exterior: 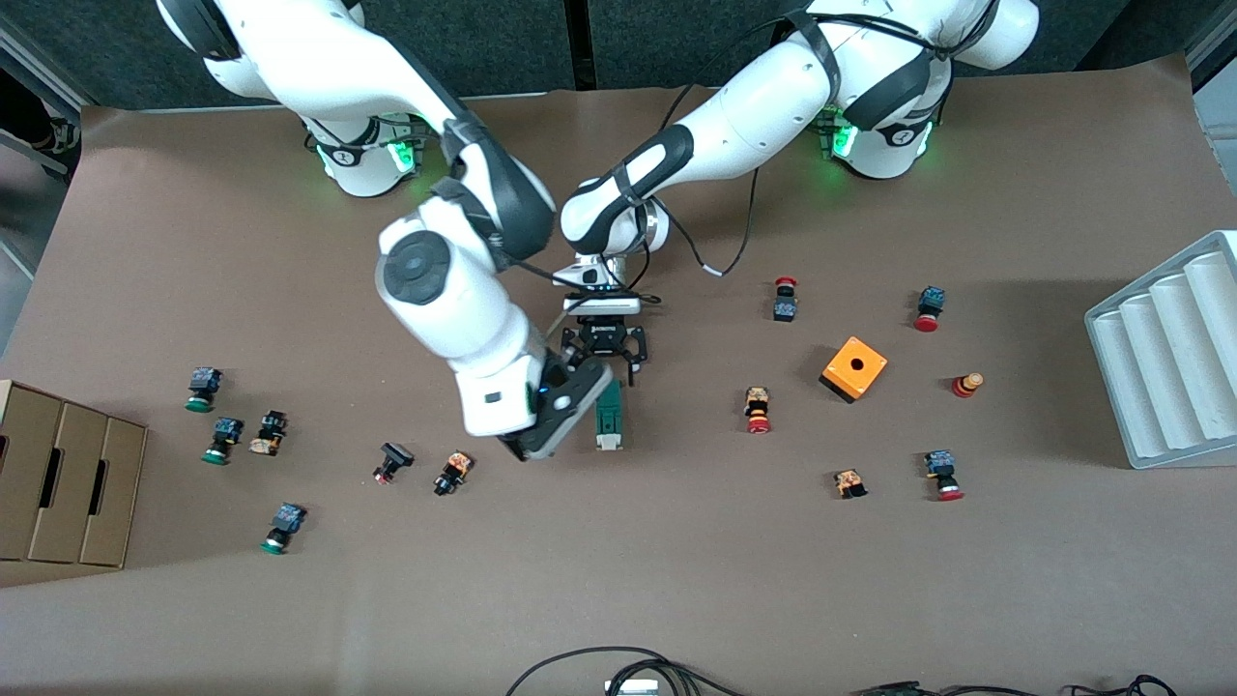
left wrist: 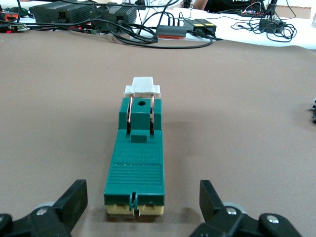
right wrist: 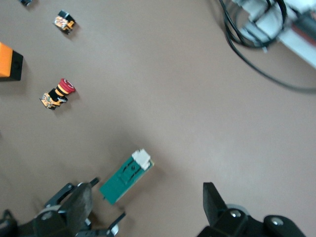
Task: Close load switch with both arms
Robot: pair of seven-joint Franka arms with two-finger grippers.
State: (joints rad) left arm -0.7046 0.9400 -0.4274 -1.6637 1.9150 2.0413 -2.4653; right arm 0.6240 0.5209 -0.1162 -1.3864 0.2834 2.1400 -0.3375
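Note:
The load switch (exterior: pixel 609 416) is a narrow dark-green block lying at the table's middle, its white piece at the end nearer the front camera. My left gripper (exterior: pixel 606 362) is low at the switch's other end, open, with its fingers (left wrist: pixel 74 197) standing clear on either side of the switch (left wrist: pixel 138 158) and not touching it. My right gripper (exterior: pixel 580 401) hangs open and empty high above the switch, toward the right arm's end of the table. In the right wrist view the switch (right wrist: pixel 126 177) lies near one finger (right wrist: pixel 81 202) of the right gripper (right wrist: pixel 148 210).
An orange box (exterior: pixel 854 368) and several red-capped buttons (exterior: pixel 758 410) lie toward the left arm's end, by a white ridged tray (exterior: pixel 1169 358). Green-capped buttons (exterior: pixel 203 389), other small buttons (exterior: pixel 452 472) and a cardboard box (exterior: pixel 58 483) lie toward the right arm's end.

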